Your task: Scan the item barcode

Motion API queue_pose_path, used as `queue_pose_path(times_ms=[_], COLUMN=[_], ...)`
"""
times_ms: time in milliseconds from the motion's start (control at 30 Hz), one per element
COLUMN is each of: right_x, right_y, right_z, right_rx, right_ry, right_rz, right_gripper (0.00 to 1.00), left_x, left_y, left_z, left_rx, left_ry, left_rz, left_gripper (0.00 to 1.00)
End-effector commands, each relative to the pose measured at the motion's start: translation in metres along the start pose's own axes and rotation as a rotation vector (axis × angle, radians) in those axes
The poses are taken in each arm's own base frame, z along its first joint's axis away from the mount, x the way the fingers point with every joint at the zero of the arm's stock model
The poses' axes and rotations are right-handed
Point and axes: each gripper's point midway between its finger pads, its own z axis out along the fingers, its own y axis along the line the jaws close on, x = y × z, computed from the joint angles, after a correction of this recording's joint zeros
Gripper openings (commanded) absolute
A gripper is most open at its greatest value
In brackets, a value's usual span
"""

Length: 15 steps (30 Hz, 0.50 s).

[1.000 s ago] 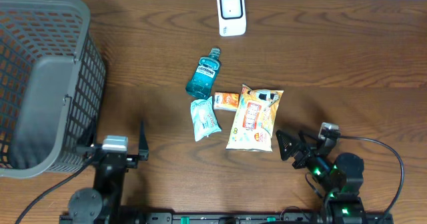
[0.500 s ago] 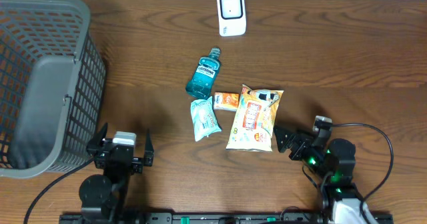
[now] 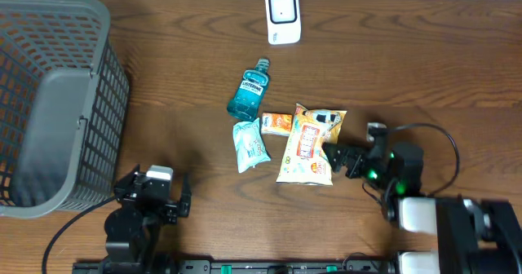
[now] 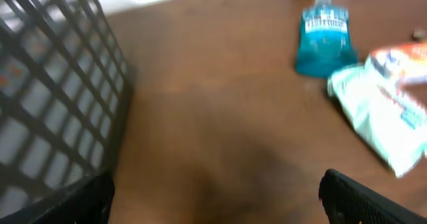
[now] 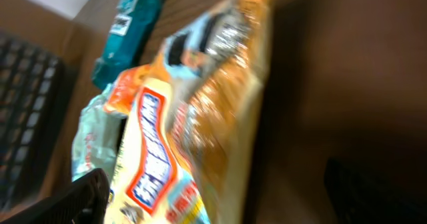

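Note:
Several items lie mid-table: a blue mouthwash bottle [image 3: 249,90], a small orange packet [image 3: 276,123], a pale teal pouch [image 3: 249,144] and a yellow-orange snack bag [image 3: 311,143]. No barcode shows on any of them. A white scanner [image 3: 283,15] stands at the far edge. My right gripper [image 3: 336,161] is open at the snack bag's right lower corner. In the right wrist view the snack bag [image 5: 200,117] reaches between the wide-apart fingers of that gripper [image 5: 223,197]. My left gripper [image 3: 155,186] stands open over bare wood near the front left, and in its wrist view this gripper [image 4: 217,204] is empty.
A tall grey mesh basket [image 3: 49,103] fills the left side, close to my left gripper, and its wall [image 4: 47,84] looms in the left wrist view. The bottle [image 4: 325,41] and pouch [image 4: 380,127] lie ahead to the right there. Cables trail by the right arm.
My right gripper has moved left and away from the front edge, up to the snack bag. The left gripper has turned and dropped slightly toward the front. The items have not moved.

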Motion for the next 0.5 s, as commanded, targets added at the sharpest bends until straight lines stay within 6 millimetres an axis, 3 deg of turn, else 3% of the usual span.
queue_pose_path(times_ms=[0, 67, 200, 400, 467], right_x=[0.033, 0.035, 0.041, 0.041, 0.04], right_y=[-0.007, -0.01, -0.013, -0.013, -0.013], right_z=[0.01, 0.013, 0.014, 0.014, 0.014], right_rx=[-0.027, -0.029, -0.022, -0.023, -0.022], right_ry=[0.142, 0.158, 0.178, 0.178, 0.177], right_rz=[0.056, 0.067, 0.05, 0.049, 0.058], right_gripper=[0.99, 0.97, 0.77, 0.05, 0.01], left_x=[0.014, 0.03, 0.057, 0.069, 0.069], left_y=[-0.005, -0.008, -0.013, -0.016, -0.016], left_z=[-0.002, -0.004, -0.009, -0.012, -0.012], left_rx=[0.023, 0.035, 0.058, 0.068, 0.068], left_ry=[0.06, 0.123, 0.235, 0.29, 0.29], left_rz=[-0.008, -0.011, -0.014, -0.016, -0.017], left_gripper=[0.98, 0.98, 0.98, 0.98, 0.98])
